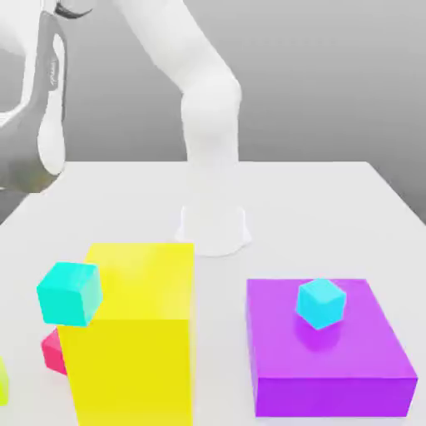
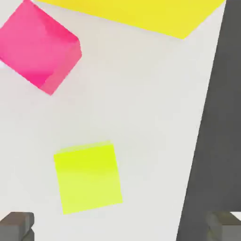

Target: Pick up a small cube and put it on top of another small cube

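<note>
Locate the small lime cube (image 2: 87, 178) first: in the hand view it lies flat on the white counter (image 2: 150, 108), apart from every other object, and it sits between the two claw fingertips (image 2: 17, 225) seen at the edge of that picture. In the exterior view you see only a sliver of it at the left border (image 1: 2, 381), low on the counter.

The claw (image 2: 123, 225) is spread wide, its fingers standing well to either side of the lime cube and touching nothing.

Near the lime cube you find the small pink cube (image 2: 38, 51), also resting on the counter and turned at an angle to it. In the exterior view the pink cube (image 1: 52, 351) sits just beside the near left corner of the large yellow block (image 1: 137, 333) and is partly hidden by it.

A small cyan cube (image 1: 69, 293) shows against the upper left edge of the yellow block; you cannot tell from the pictures what supports it. A second small cyan cube (image 1: 320, 303) rests on top of the flat purple block (image 1: 324, 341), which stands on the exterior view's right, well apart from the yellow block.

The arm's white base (image 1: 214, 225) is mounted on the counter behind the two large blocks. The arm rises from it and comes down again at the exterior view's left, where its grey and white hand housing (image 1: 42, 116) hangs above the counter
</note>
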### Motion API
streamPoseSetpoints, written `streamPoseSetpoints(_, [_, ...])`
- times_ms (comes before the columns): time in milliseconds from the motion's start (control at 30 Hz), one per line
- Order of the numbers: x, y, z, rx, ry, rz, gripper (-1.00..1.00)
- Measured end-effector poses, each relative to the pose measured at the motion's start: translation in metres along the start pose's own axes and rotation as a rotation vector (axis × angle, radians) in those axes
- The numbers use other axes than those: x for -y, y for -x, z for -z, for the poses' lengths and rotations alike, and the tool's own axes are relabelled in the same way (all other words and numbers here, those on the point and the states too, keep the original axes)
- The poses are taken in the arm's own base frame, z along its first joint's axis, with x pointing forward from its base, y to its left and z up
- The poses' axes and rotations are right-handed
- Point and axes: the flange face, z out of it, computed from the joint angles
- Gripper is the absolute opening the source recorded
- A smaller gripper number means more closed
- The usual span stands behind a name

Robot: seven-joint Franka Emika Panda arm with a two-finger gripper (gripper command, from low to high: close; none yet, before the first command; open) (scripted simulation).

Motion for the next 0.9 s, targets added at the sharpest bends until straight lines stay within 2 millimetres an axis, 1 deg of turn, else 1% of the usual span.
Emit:
streamPoseSetpoints(100, [0.001,0.002,-0.051,0.013,-0.013,0.030,0.00])
streamPoseSetpoints(133, [0.002,0.002,-0.064,0.014,-0.015,0.034,-1.00])
streamPoseSetpoints(300, [0.002,0.002,-0.064,0.017,-0.016,0.034,-1.00])
streamPoseSetpoints(333, [0.003,0.002,-0.071,0.017,-0.017,0.036,-1.00])
streamPoseSetpoints(367, [0.003,0.002,-0.065,0.017,-0.017,0.036,-1.00])
streamPoseSetpoints(400, [0.002,0.002,-0.053,0.017,-0.016,0.035,-1.00])
streamPoseSetpoints(467, [0.002,0.001,-0.023,0.018,-0.016,0.036,-1.00])
streamPoseSetpoints(500, [-0.001,-0.002,-0.009,0.035,-0.012,0.029,-1.00])
streamPoseSetpoints(600, [-0.020,-0.020,0.026,0.137,0.029,-0.020,-1.00])
streamPoseSetpoints(633, [-0.026,-0.030,0.037,0.170,0.045,-0.033,-1.00])
streamPoseSetpoints(700, [-0.035,-0.061,0.058,0.229,0.078,-0.048,-1.00])
streamPoseSetpoints(800, [-0.043,-0.114,0.088,0.308,0.139,-0.069,-1.00])
streamPoseSetpoints(900, [-0.044,-0.171,0.119,0.375,0.218,-0.094,-1.00])
